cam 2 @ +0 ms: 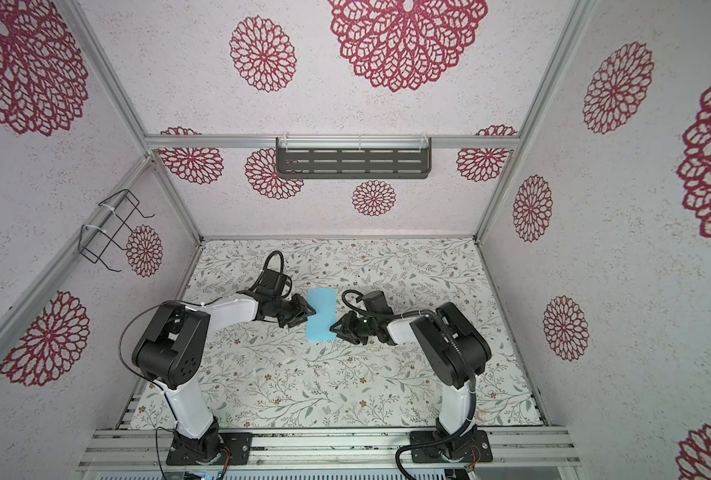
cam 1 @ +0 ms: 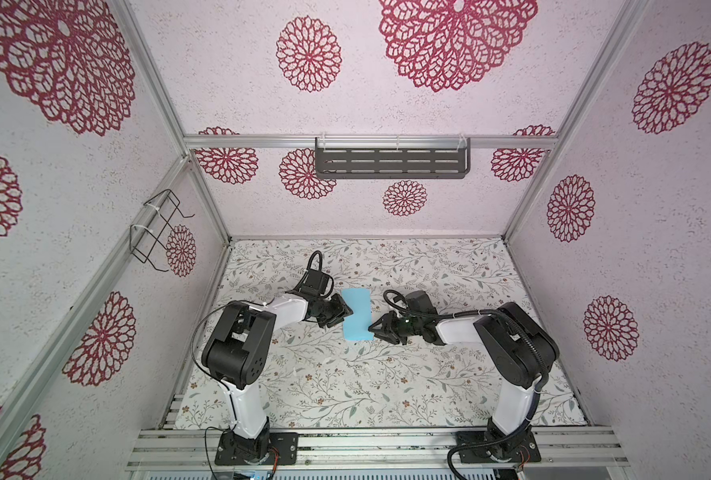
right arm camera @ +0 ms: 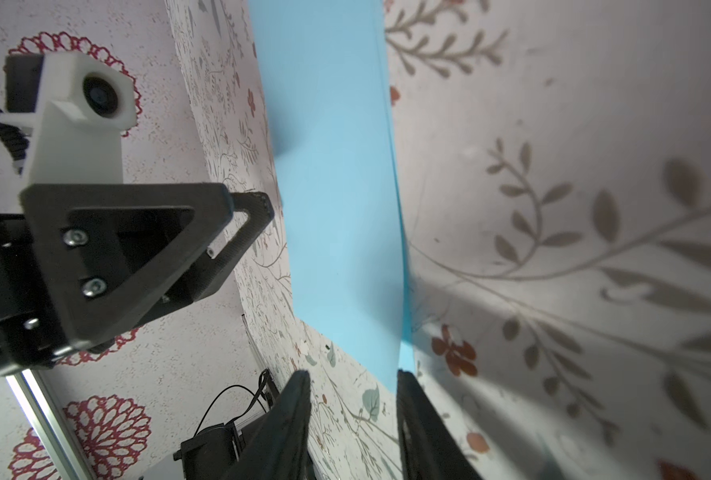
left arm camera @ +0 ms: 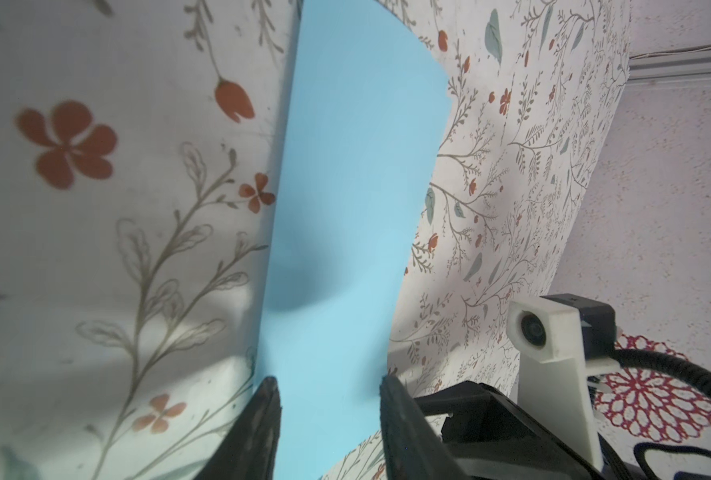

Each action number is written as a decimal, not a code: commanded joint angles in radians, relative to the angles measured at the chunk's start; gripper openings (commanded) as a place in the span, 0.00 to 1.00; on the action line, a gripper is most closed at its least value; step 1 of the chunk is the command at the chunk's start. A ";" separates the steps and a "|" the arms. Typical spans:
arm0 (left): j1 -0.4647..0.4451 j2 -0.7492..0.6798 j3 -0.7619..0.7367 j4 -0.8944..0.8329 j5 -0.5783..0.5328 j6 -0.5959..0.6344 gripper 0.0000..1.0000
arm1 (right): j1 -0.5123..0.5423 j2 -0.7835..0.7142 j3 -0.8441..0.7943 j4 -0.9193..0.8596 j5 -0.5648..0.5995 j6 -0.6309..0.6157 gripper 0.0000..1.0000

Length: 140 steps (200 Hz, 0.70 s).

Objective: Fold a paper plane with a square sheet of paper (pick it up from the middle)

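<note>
In both top views the light-blue paper (cam 1: 356, 299) (cam 2: 319, 299) lies on the floral desk (cam 1: 304, 382), midway between the two arms. It shows as a rectangle, longer than wide, rather than a square. The left gripper (cam 1: 346, 312) meets one long edge about halfway along and overlaps it a little. The right gripper (cam 1: 370, 327) touches the opposite long edge nearer the front corner. From above, both grippers read only as dark wedges, and how their fingers stand cannot be told there. The wrist views settle it. In the left wrist view the left gripper (left arm camera: 329, 395) has its fingers (left arm camera: 262, 432) spread, with the blue strip running through the gap and away from the camera. One edge of the strip is straight and the other curved, and nothing is pinched. That view also catches the white camera mount (left arm camera: 545, 332) of the opposite arm, beyond the paper. In the right wrist view the right gripper (right arm camera: 351, 382) has its fingers (right arm camera: 420, 428) likewise apart. A corner of the paper ends just at one fingertip, and desk pattern shows in the gap. Along the paper's straight edge a thin paler sliver peeks out, as of a second layer beneath. The same view shows the left arm's black finger frame (right arm camera: 146, 249) and its own white mount (right arm camera: 79, 91) across the sheet. Neither wrist view makes clear whether the paper lies fully flat.
</note>
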 commanded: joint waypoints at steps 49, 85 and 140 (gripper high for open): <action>-0.014 0.010 -0.030 0.036 0.009 -0.022 0.42 | -0.004 0.042 0.000 0.094 -0.035 0.057 0.34; -0.014 0.011 -0.046 0.036 0.004 -0.024 0.42 | -0.004 0.055 0.007 0.114 -0.034 0.067 0.33; -0.019 0.008 -0.066 0.039 0.000 -0.028 0.42 | -0.001 0.084 0.032 0.140 -0.046 0.079 0.29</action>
